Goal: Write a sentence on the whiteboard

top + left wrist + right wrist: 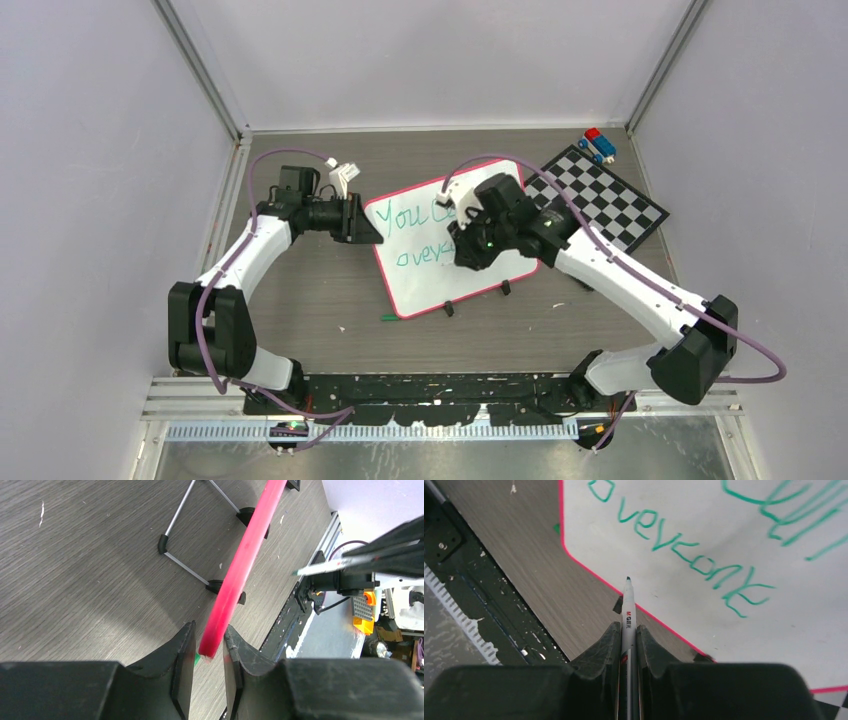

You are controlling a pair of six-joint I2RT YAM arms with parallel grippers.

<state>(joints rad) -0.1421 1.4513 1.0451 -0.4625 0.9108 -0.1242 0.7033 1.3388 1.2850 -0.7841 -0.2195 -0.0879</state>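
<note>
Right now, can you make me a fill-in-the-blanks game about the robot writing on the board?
1. The writing on the whiteboard is ____ in colour.
2. The right gripper holds a ____.
3. The second line reads ____.
Missing words: green, marker, overcome.
</note>
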